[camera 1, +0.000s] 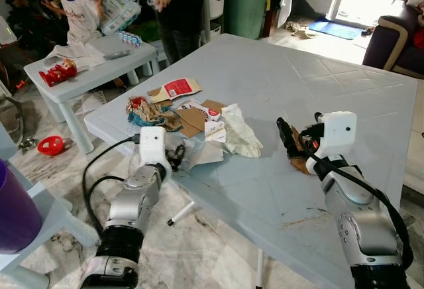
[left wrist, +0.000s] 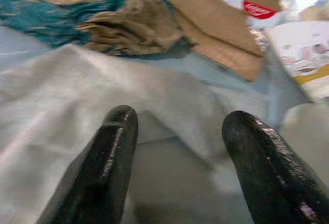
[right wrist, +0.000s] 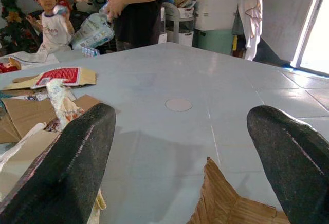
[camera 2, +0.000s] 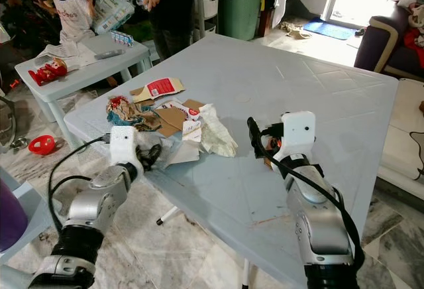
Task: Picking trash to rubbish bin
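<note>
A pile of trash lies at the near-left corner of the pale blue table [camera 1: 318, 83]: brown cardboard pieces [camera 1: 192, 118], a red-labelled card [camera 1: 175, 89], a crumpled teal and brown wrapper [camera 1: 142, 111], a white tissue [camera 1: 240, 135] and white paper [camera 1: 207, 154]. My left gripper [camera 1: 175, 156] is at the table's edge, open, its fingers [left wrist: 115, 131] spread over a clear plastic sheet. My right gripper [camera 1: 296, 142] is open over the table's middle, right of the pile. A torn brown cardboard scrap [right wrist: 231, 203] lies between its wide-apart fingers [right wrist: 82, 147].
A small white table [camera 1: 86, 70] with toys stands at the far left, with a child and another person [camera 1: 182, 4] behind it. A green bin [camera 1: 245, 10] stands at the back. A red bowl [camera 1: 50, 145] lies on the floor, a purple container [camera 1: 16, 209] at near left, a sofa [camera 1: 391, 44] right.
</note>
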Available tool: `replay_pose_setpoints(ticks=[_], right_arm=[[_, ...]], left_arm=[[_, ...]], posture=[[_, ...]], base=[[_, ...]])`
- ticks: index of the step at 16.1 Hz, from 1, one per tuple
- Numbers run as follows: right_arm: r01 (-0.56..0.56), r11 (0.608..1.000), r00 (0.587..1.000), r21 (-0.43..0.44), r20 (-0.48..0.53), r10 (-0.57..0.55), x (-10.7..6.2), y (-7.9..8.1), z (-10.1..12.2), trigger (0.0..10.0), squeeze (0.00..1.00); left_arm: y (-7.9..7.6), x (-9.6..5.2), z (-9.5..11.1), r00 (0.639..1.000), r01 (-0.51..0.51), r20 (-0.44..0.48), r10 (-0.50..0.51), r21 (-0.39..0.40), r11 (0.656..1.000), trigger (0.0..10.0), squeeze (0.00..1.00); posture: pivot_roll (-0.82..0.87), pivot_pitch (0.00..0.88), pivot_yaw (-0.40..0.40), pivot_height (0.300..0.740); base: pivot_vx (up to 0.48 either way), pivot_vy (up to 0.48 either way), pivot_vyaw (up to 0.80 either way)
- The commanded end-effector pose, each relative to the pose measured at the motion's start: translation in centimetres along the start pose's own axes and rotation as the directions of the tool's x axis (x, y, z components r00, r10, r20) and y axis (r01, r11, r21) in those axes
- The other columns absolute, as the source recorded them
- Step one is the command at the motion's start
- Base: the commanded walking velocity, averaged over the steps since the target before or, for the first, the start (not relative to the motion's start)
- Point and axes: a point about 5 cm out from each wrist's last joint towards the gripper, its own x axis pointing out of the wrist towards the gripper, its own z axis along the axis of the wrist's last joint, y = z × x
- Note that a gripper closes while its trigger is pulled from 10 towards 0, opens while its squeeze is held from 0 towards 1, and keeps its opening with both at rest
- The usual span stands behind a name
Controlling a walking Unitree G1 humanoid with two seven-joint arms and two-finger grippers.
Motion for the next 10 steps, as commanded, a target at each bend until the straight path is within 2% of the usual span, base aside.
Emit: replay_pose_setpoints(ticks=[1,5,10], right_arm=[[-0.011,1.0,1.0,-0.002,0.014,0.011,-0.1,0.2,0.5,10.0,0.0],[-0.012,1.0,1.0,-0.004,0.005,0.013,-0.2,0.2,0.6,10.0,0.0],[-0.019,1.0,1.0,-0.003,0.0,0.019,-0.1,0.3,0.6,10.0,0.0]], left_arm=[[-0.4,0.3,0.7,0.999,0.026,0.025,-0.026,-0.003,1.0,0.0,0.0],[-1.7,0.8,0.6,0.996,0.078,0.039,-0.078,-0.005,0.997,0.0,0.0],[-1.8,0.8,0.2,0.995,0.093,0.042,-0.092,-0.013,0.996,0.0,0.0]], posture=[[-0.1,0.016,0.02,0.74],[-0.1,0.02,0.017,0.74],[-0.1,0.019,0.014,0.74]], base=[[0.0,0.0,0.0],[0.0,0.0,0.0],[0.0,0.0,0.0]])
